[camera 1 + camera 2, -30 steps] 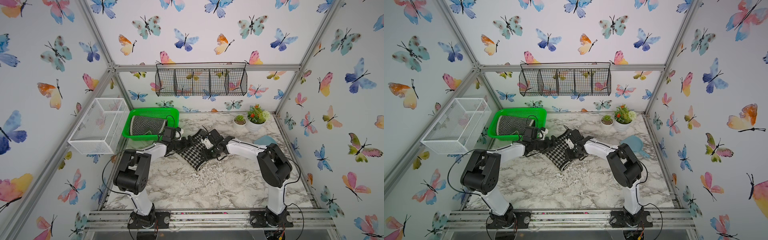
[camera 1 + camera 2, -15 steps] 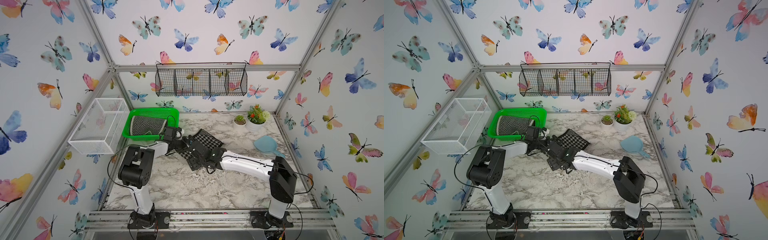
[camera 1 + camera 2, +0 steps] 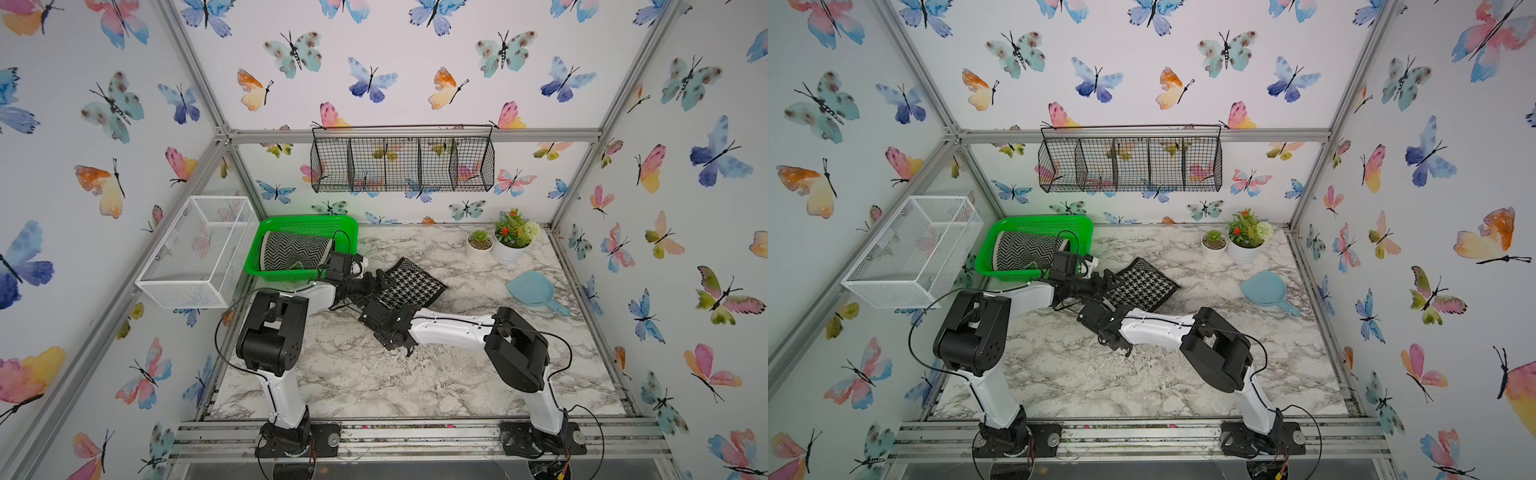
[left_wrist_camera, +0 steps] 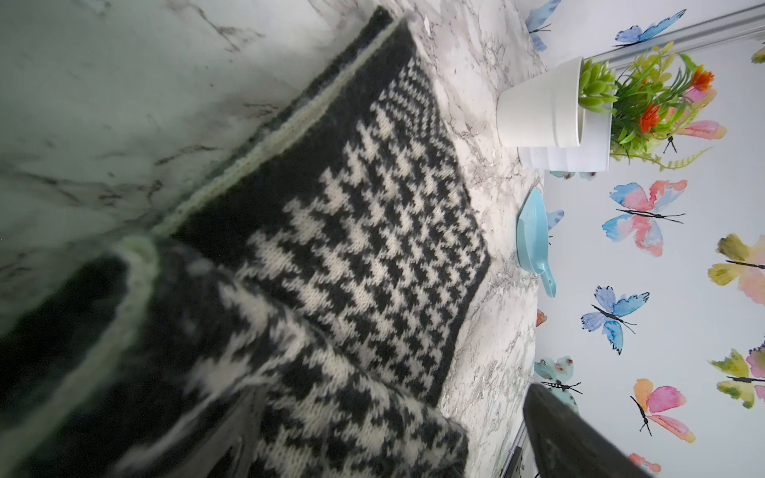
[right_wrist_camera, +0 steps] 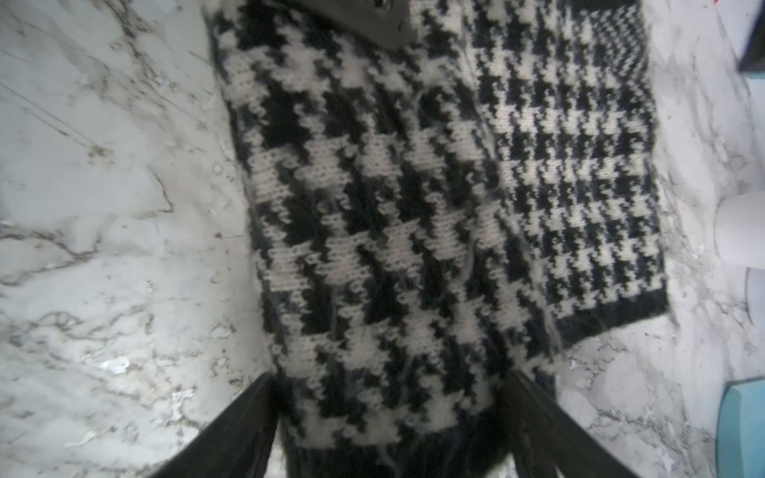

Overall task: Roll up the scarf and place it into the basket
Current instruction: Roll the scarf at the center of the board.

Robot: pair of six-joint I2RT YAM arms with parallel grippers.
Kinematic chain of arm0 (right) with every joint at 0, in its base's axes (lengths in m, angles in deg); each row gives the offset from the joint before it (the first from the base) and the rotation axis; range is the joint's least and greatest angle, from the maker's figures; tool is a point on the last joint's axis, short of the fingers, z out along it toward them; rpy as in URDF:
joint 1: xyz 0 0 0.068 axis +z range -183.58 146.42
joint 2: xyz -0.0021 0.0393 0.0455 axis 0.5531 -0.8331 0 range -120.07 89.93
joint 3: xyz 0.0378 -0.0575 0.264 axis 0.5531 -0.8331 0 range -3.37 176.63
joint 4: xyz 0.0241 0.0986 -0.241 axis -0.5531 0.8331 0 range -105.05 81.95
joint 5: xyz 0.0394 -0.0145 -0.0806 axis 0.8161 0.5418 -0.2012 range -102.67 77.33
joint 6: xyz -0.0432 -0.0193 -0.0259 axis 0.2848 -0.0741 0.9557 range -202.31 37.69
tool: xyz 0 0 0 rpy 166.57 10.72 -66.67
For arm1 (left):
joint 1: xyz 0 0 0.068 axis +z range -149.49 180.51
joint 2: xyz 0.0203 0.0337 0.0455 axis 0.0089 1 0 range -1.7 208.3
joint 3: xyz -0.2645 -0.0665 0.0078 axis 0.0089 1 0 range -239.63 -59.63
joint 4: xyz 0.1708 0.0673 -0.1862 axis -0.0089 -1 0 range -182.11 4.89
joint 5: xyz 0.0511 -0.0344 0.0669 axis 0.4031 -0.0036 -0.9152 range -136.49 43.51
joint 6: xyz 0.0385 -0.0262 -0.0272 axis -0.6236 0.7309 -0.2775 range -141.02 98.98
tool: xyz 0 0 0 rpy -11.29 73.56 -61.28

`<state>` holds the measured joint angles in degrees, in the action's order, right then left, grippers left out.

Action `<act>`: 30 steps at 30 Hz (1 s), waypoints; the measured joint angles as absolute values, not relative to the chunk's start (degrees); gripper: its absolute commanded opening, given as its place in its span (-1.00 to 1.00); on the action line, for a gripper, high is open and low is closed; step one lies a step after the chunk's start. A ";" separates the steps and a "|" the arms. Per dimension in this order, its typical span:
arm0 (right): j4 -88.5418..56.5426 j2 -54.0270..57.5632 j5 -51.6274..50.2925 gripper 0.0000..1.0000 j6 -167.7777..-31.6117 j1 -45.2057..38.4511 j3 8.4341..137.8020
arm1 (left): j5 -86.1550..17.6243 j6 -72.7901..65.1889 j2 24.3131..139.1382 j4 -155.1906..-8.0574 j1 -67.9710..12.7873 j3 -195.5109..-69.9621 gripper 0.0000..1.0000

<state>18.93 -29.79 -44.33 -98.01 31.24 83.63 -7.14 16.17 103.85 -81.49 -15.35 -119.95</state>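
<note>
**A:** Scarf [image 3: 411, 284], where's it at?

**B:** On the marble bench [image 3: 415, 382], mid-left. Blk/wht houndstooth. The far part lies flat. The near-left end is folded up into a thick roll, clearest in the right wrist view [image 5: 414, 207]. Not in the basket yet.

**A:** Big stuff round it?

**B:** Blk wire rack [image 3: 403, 164] on the back wall, wht mesh box [image 3: 195, 253] on the left wall. The green basket [image 3: 309, 224] sits at the bench's far-left corner, just left of the scarf, w/ a zigzag-pattern roll [image 3: 295, 251] lying in it.

**A:** Hands?

**B:** The left hand [image 3: 381, 279] reaches past the basket's front wall, low over the scarf's left end, spread wide. One dark finger [image 4: 579, 443] shows in its wrist view, w/ fabric bunched beside it. The right hand [image 3: 376, 311] comes in from the near side. Its fingers [image 5: 244, 430] are spread too and straddle the roll. Can't tell if the pads touch the knit.

**A:** Small bits?

**B:** Blue scoop [image 3: 534, 291] on the right, well apart from the scarf. Two wht plant pots [image 3: 505, 253] side by side at the far-right corner.
</note>
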 measured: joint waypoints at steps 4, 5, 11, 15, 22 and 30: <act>18.25 -30.53 -45.70 0.01 -97.45 31.35 81.73 | -6.31 16.39 103.85 -81.53 -15.28 -119.95 1.00; 18.01 -30.84 -45.92 -0.06 -97.31 31.35 81.42 | -6.09 16.47 103.83 -81.55 -15.28 -119.95 0.99; 15.32 -31.32 -46.34 -0.96 -97.10 31.41 80.37 | -5.26 17.02 103.55 -81.75 -14.91 -119.95 0.99; 11.63 -28.50 -45.33 -0.96 -97.07 31.30 76.26 | -4.67 17.72 102.67 -82.25 -14.50 -119.66 0.99; 9.33 -16.43 -33.49 -0.96 -97.05 27.61 66.89 | -5.04 17.76 97.01 -85.75 -13.84 -119.18 0.99; 6.91 -3.67 -6.49 -0.96 -96.03 14.04 58.14 | -8.45 17.46 89.10 -88.70 -13.80 -118.85 0.98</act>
